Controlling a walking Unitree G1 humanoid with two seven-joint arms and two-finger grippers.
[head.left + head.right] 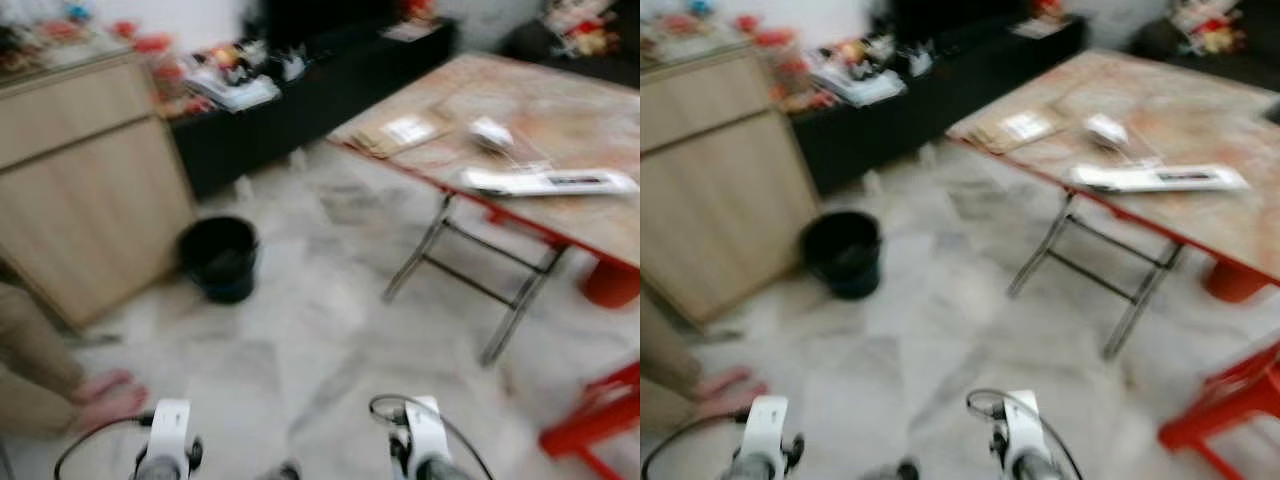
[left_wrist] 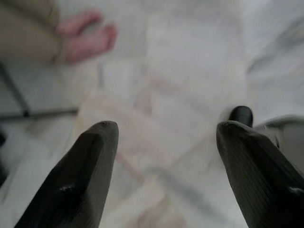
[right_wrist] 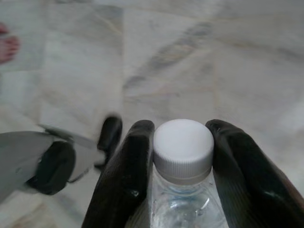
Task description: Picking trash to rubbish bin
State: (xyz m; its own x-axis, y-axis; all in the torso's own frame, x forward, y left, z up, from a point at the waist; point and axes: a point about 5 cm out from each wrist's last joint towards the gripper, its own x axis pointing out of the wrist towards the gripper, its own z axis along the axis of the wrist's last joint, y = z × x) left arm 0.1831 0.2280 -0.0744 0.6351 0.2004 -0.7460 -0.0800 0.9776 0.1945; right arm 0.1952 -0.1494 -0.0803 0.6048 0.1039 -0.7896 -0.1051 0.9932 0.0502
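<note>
A: What does the right gripper (image 3: 183, 166) have?

B: A clear plastic bottle (image 3: 183, 199) with a white cap (image 3: 183, 145), clamped at the neck between both black fingers (image 3: 126, 175), high over the pale marble floor (image 1: 300, 350).

A: And the left gripper (image 2: 166, 161)?

B: Its fingers stand wide apart with nothing between them, only floor beyond. A person's bare feet (image 2: 88, 38) lie past it.

A: Where's the bin?

B: The black rubbish bin (image 1: 219, 258) stands on the floor at about 11 o'clock from the robot, just beside the wooden cabinet (image 1: 80, 190).

A: Anything at 2 o'clock?

B: A folding table (image 1: 560, 130) with papers (image 1: 405, 130) and a long white item (image 1: 550, 182) on it; the blur hides what that is. A red stool (image 1: 600, 415) stands at 3 o'clock.
</note>
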